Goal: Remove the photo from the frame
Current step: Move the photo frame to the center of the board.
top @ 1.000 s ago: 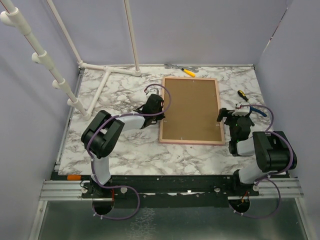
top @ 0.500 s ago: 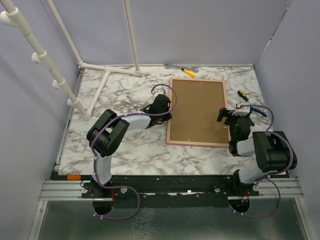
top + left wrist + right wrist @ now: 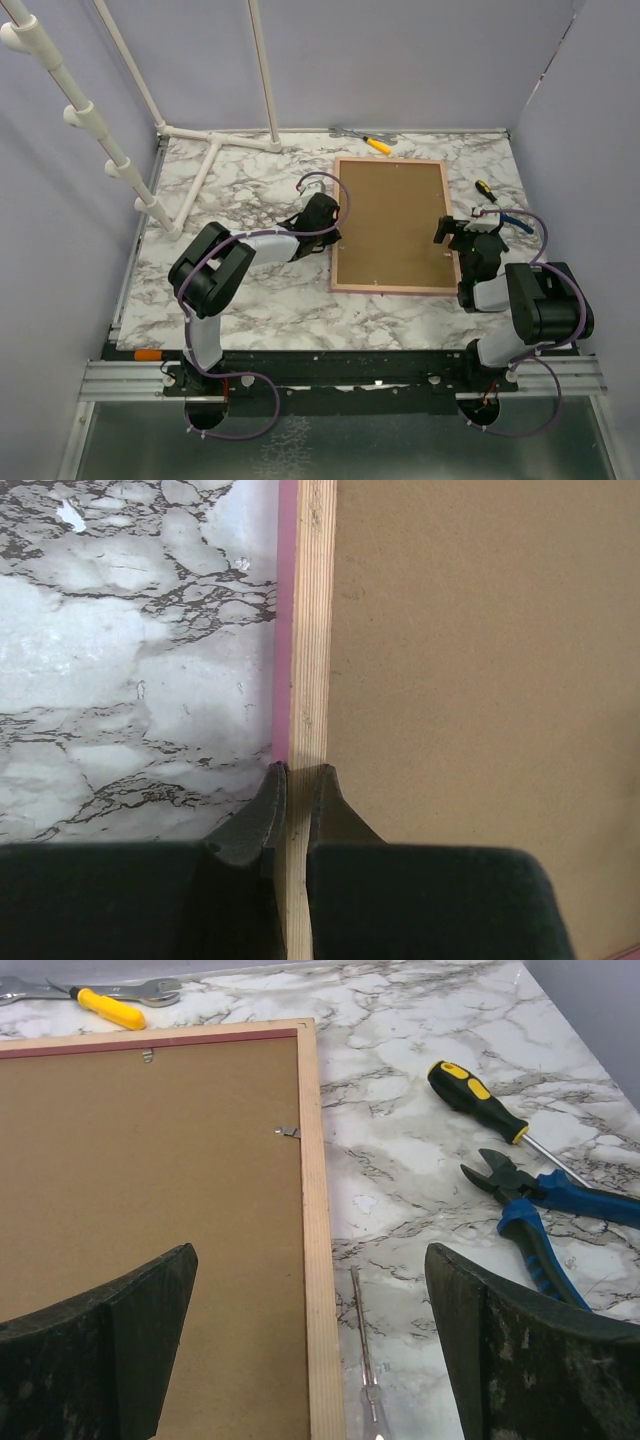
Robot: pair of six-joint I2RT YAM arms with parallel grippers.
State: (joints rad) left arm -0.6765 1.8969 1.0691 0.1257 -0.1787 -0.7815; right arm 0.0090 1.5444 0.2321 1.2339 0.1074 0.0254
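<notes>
Two arms, left end effector (image 3: 297,772) nipping frame (image 3: 480,660) edge, right end effector (image 3: 310,1260) wide

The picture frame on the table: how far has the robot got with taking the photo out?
Done: the large pink-edged rectangular picture frame lies face down, brown fibreboard back up. In hand: the left claw pinches its left wooden rim; the right claw hangs open over the right rim. Left: the back is still in place, a small metal tab at its edge, and no photo shows yet.

Screwdriver (image 3: 480,1100) and blue pliers (image 3: 545,1200) on marble table (image 3: 420,1020)
</notes>
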